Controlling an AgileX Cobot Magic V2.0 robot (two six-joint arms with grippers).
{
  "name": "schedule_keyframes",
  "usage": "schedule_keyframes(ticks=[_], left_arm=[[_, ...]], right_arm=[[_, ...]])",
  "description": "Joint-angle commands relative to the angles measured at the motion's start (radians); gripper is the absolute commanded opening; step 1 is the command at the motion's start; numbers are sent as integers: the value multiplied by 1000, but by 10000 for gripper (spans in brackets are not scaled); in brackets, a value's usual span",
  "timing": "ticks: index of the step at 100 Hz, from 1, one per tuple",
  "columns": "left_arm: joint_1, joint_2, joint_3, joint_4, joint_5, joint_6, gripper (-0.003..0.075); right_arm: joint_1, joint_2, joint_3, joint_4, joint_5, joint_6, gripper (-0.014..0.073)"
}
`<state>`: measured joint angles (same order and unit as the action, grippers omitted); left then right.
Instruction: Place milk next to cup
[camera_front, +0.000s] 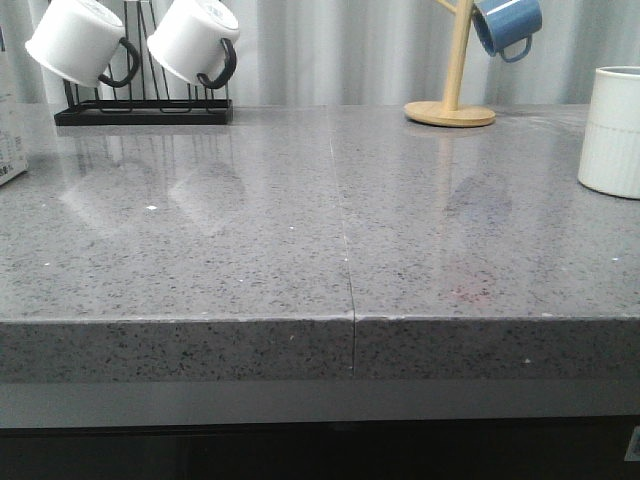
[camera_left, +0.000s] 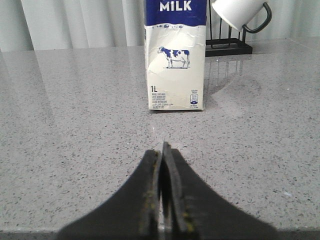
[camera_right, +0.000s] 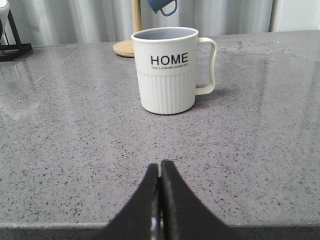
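Observation:
The milk (camera_left: 175, 70), a white carton with a dark blue top and a cow picture, stands upright on the grey counter; in the front view only its edge (camera_front: 10, 130) shows at the far left. The cup (camera_right: 169, 70), white with ribbed lower half and "HOME" lettering, stands upright at the far right of the counter in the front view (camera_front: 612, 130). My left gripper (camera_left: 162, 150) is shut and empty, over the counter's front edge, well short of the milk. My right gripper (camera_right: 160, 167) is shut and empty, well short of the cup. Neither gripper shows in the front view.
A black rack (camera_front: 145, 110) with white black-handled mugs (camera_front: 80, 40) stands at the back left. A wooden mug tree (camera_front: 452, 100) with a blue mug (camera_front: 508, 25) stands at the back right. The counter (camera_front: 340, 260) has a seam down its middle.

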<state>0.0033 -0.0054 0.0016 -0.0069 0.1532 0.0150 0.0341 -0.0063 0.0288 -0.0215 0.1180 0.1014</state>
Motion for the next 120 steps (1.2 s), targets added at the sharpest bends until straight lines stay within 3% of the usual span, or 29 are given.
schedule_keyframes(ticks=[1,88,120], left_arm=[[0,-32,42,-1,-83,-9,-21],[0,-32,42,-1,-83,-9,-21],[0,-32,42,-1,-83,-9,-21]], right_arm=[[4,-24,-20,2,-84,0,-39],[5,-23,-25,2,-76,1,-39],[5,5,-236,2,24,1,-39]])
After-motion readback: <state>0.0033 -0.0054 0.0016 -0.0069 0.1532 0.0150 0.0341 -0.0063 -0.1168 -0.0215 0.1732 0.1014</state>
